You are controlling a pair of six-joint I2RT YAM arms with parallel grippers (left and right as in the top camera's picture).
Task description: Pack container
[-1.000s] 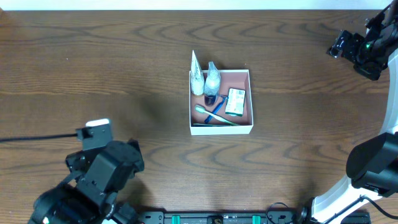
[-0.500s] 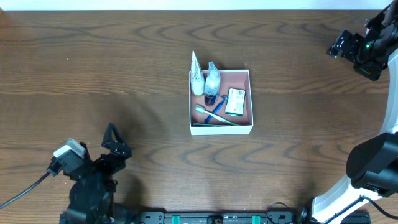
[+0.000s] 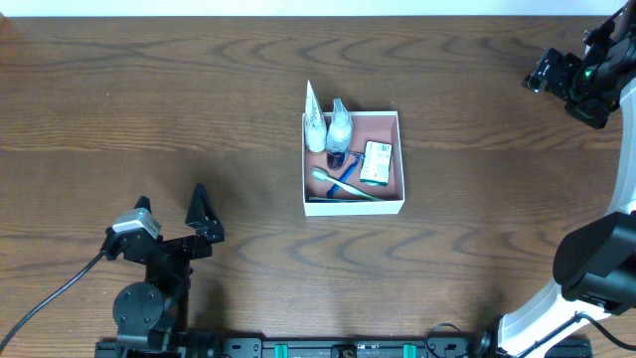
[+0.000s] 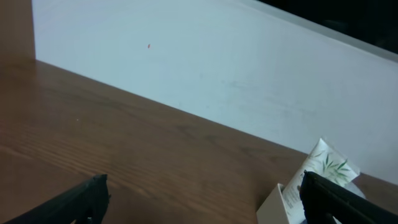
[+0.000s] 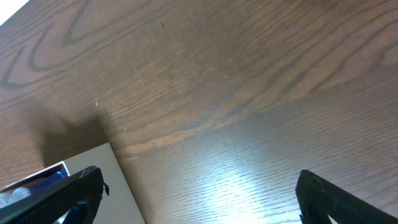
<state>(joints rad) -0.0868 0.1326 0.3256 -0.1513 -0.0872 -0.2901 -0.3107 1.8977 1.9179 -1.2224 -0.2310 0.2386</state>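
Observation:
The container (image 3: pixel 401 159), a white-walled box with a pink inside, sits mid-table. It holds a white tube (image 3: pixel 313 121), a clear bottle (image 3: pixel 340 125), a green soap packet (image 3: pixel 377 162), a blue razor (image 3: pixel 344 162) and a green toothbrush (image 3: pixel 336 183). My left gripper (image 3: pixel 170 199) is open and empty, well to the front left of the box. Its wrist view shows a box corner (image 4: pixel 273 205) and the tube (image 4: pixel 328 164) past my right fingertip (image 4: pixel 339 199). My right gripper (image 3: pixel 543 72) is open and empty at the far right. Its wrist view shows a box wall (image 5: pixel 121 193).
The brown wooden table (image 3: pixel 199 99) carries nothing else that I can see. A white wall (image 4: pixel 205 68) borders the table's far edge in the left wrist view. The right arm's base (image 3: pixel 591 264) stands at the front right, and a cable (image 3: pixel 50 288) trails from the left arm.
My left arm has swung round at the front left: its gripper now points towards the table's far edge, left of the box, with the fingers spread. The right arm and the box have not moved.

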